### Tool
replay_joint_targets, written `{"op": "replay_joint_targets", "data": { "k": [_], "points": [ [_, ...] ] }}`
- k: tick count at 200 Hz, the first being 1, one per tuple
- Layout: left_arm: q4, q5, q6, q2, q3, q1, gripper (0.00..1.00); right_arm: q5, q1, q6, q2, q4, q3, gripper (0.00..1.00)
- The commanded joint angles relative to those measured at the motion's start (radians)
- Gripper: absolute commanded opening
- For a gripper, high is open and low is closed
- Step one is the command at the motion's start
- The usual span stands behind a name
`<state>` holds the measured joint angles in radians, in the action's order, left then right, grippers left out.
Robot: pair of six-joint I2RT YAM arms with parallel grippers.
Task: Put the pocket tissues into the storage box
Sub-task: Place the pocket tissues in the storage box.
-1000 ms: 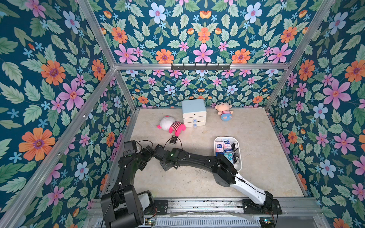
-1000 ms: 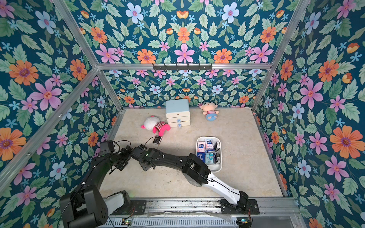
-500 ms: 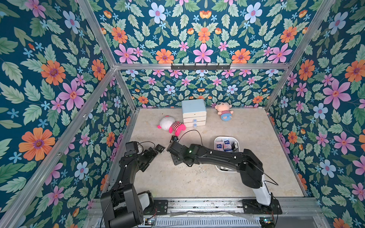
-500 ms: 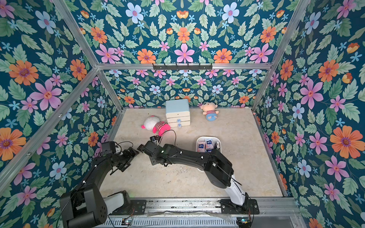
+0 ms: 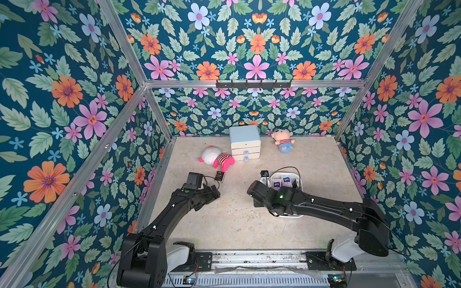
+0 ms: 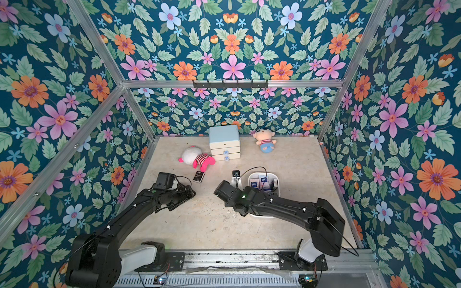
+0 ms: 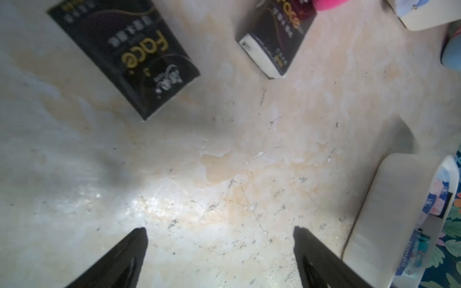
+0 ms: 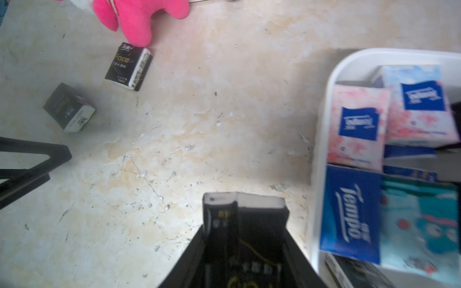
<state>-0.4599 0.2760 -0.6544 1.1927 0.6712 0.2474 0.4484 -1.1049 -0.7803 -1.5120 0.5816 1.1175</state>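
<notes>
Black packets (image 8: pixel 128 66) (image 8: pixel 68 107) — two loose; right end effector (image 8: pixel 243 229) pinching third (image 8: pixel 259 203), left end effector (image 7: pixel 219 234) spread.

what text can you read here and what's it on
"Face": black packet on the table.
"Face": second black packet, beside the pink plush toy.
"Tempo": dark blue packet in the storage box.
Too blurred: blue labels on the pink packets, all small print, the third black packet in the right gripper.
</notes>
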Motion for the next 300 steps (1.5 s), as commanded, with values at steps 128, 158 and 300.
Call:
{"op": "replay_joint_targets", "data": {
  "k": [128, 158, 300],
  "points": [
    [0.040, -0.152, -0.113, 0.194, 0.140, 0.351, 0.97, -0.086, 0.264, -0.083, 0.512, -0.010, -0.516, 0.48],
    [0.040, -0.158, -0.119, 0.192, 0.142, 0.355, 0.97, -0.092, 0.263, -0.045, 0.445, -0.034, -0.497, 0.49],
    [0.044, -0.184, -0.090, 0.208, 0.143, 0.353, 0.99, -0.151, 0.263, -0.067, 0.461, 0.037, -0.424, 0.78]
  ]
}}
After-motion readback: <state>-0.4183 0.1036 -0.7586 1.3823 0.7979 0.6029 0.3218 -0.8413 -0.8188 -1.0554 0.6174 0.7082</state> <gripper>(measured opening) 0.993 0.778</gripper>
